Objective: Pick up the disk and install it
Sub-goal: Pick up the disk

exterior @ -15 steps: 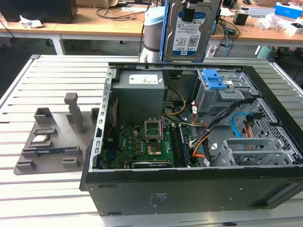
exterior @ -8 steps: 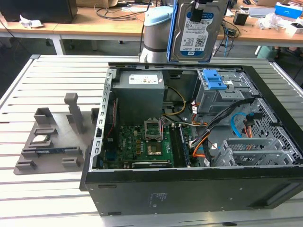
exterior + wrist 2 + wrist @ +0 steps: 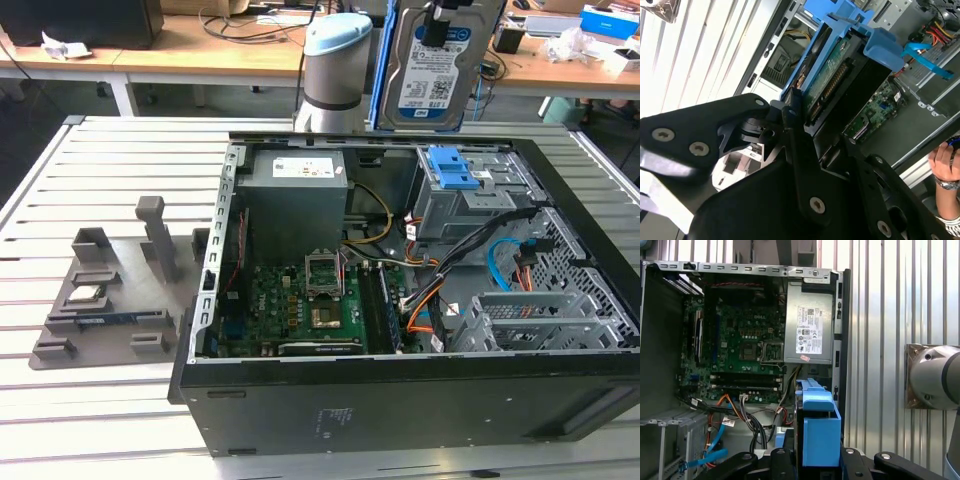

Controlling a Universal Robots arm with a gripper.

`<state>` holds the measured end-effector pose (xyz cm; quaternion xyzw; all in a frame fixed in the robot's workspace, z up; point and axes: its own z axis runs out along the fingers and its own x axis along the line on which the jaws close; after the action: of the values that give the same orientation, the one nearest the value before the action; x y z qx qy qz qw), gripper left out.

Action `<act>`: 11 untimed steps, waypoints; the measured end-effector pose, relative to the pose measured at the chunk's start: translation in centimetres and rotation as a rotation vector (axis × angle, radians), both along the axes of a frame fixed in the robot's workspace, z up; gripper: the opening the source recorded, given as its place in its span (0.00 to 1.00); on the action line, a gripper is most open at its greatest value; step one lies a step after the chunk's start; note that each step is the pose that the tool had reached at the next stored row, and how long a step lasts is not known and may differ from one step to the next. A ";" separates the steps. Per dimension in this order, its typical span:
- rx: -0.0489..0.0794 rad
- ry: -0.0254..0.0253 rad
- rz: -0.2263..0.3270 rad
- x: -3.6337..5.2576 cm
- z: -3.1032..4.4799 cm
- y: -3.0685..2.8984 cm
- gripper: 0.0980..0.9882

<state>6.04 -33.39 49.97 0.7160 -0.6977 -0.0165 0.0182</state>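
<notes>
Tool [image 3: 802, 117] is clamped on the disk [image 3: 432, 70], black fingers [image 3: 790, 107] pinching it across its thickness at one end. The grip looks square, with no visible tilt in the jaws.

Status: pick is done, install is not. In the exterior view the disk hangs in the air, on edge and upright, above the far side of the open PC case [image 3: 400, 400]. It sits over the drive cage with the blue latch [image 3: 455, 185], well apart from it and touching nothing but the tool. My read is that the whole insertion is left.

Disk look:
- Silver metal body with a blue-and-white barcode label, facing the exterior camera.
- Blue plastic rails on the sides.
- The second wrist view shows the underside: green circuit board with a connector row.
- The first wrist view shows a blue rail end-on, just beyond the fingers.

Surroundings:
- Grey power-supply box [image 3: 295, 195] and motherboard [image 3: 310, 300] sit in the case, clear of the disk.
- Grey fixture tray [image 3: 100, 290] lies on the slatted counter [image 3: 100, 420], at the exterior view's left.
- A person's hand [image 3: 946, 160] is at the frame edge in the second wrist view, away from the tool.
</notes>
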 end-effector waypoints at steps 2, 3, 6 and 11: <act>0.000 0.0000 0.000 0.59 0.00 0.00 0.30; 0.000 0.0000 0.000 0.75 0.00 0.01 0.30; 0.000 0.0000 0.000 0.92 0.00 0.00 0.30; 0.000 0.0000 0.000 0.94 0.00 -0.37 0.30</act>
<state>6.98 -33.75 49.97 0.7160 -0.6977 -0.0165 0.0182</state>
